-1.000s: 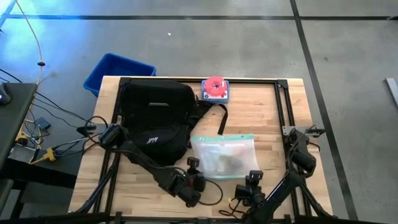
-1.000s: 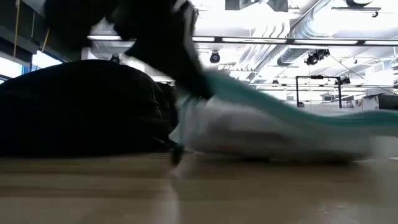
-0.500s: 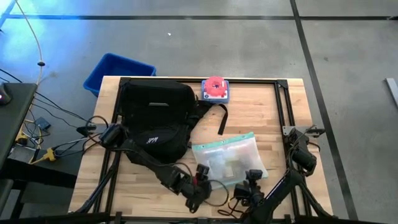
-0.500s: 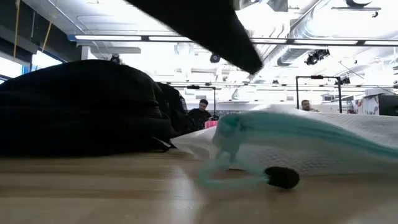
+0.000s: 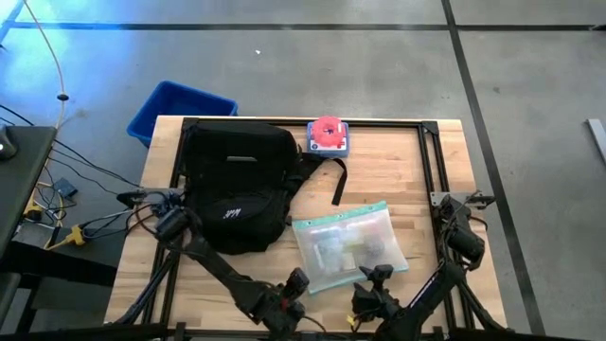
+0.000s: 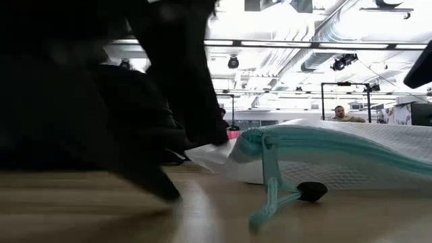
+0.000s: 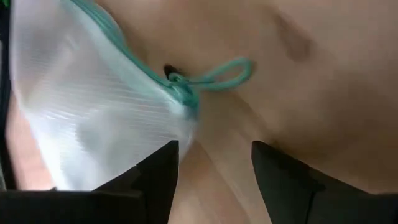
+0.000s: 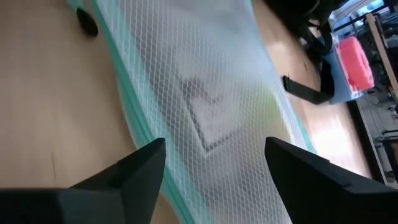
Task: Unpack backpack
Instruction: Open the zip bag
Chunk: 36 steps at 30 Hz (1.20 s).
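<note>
The black backpack [image 5: 232,185] lies flat on the table's left half. A white mesh pouch [image 5: 348,246] with a teal zipper edge lies flat on the wood to its right, near the front. Its teal cord loop [image 7: 217,73] and black pull [image 6: 312,191] rest on the table. My left gripper [image 7: 211,168] stands open just short of the pouch's near left corner [image 7: 183,106]. My right gripper [image 8: 214,165] stands open over the pouch's near edge. In the high view, the left gripper [image 5: 297,281] and right gripper [image 5: 371,281] sit close to the table's front edge.
A red and blue box [image 5: 328,134] stands at the table's far edge, with a black backpack strap [image 5: 338,180] trailing beside it. A blue bin [image 5: 180,106] sits on the floor past the far left corner. Bare wood lies to the pouch's right.
Both grippers have let go of the pouch and drawn back toward the table's near edge. The pouch, held up off the wood a second ago, has dropped flat and turned slightly, its cord now lying loose on the table.
</note>
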{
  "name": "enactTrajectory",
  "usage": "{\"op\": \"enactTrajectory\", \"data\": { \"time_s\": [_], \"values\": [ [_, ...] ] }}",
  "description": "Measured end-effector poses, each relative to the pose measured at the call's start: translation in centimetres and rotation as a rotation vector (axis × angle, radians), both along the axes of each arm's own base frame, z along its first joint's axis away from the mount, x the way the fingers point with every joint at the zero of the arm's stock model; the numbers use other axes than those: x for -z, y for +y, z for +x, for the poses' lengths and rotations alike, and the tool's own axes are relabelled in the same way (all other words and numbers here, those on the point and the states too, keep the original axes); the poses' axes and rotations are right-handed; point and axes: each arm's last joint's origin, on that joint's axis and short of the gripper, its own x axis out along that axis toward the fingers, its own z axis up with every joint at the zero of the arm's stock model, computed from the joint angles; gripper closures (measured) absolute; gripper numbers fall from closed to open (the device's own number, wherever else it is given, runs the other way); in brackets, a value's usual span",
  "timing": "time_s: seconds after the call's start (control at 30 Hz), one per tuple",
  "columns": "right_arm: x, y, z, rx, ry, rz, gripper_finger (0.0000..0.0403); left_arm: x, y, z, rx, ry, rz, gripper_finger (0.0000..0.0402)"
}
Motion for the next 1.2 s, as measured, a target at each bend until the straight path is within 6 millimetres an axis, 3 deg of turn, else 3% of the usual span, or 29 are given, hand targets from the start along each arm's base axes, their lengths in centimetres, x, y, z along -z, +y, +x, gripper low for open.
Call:
{"op": "enactTrajectory", "data": {
  "time_s": [0.3, 0.43, 0.5, 0.57, 0.7, 0.9, 1.03, 1.2],
  "values": [
    [0.1, 0.1, 0.2, 0.011, -0.025, 0.024, 0.0154, 1.2, 1.7, 2.6, -0.110, -0.119, -0.007, 0.0237],
    [0.3, 0.6, 0.7, 0.001, -0.105, 0.072, 0.0154, 1.2, 2.0, 3.1, -0.130, -0.138, -0.055, 0.0311],
    [0.3, 1.3, 1.2, -0.069, -0.166, 0.074, 0.0154, 1.1, 2.0, 3.2, -0.124, -0.153, -0.044, 0.0365],
    [0.3, 2.3, 1.6, -0.159, -0.225, 0.069, 0.0154, 0.3, 1.6, 3.5, -0.126, -0.188, -0.031, 0.0391],
    [0.1, 3.6, 2.4, -0.236, -0.309, 0.083, 0.0154, -2.0, 1.2, 4.1, -0.186, -0.289, -0.011, 0.0396],
    [-0.1, 3.4, 3.5, -0.174, -0.446, 0.128, 0.0160, -5.0, 0.7, 4.8, -0.244, -0.406, 0.007, 0.0401],
    [-0.2, 3.1, 3.6, -0.090, -0.536, 0.185, 0.0181, -5.7, 0.5, 4.9, -0.256, -0.437, 0.006, 0.0401],
    [-0.6, 2.9, 3.5, -0.009, -0.505, 0.262, 0.0212, -5.6, 0.5, 4.6, -0.269, -0.427, 0.043, 0.0401]
  ]
}}
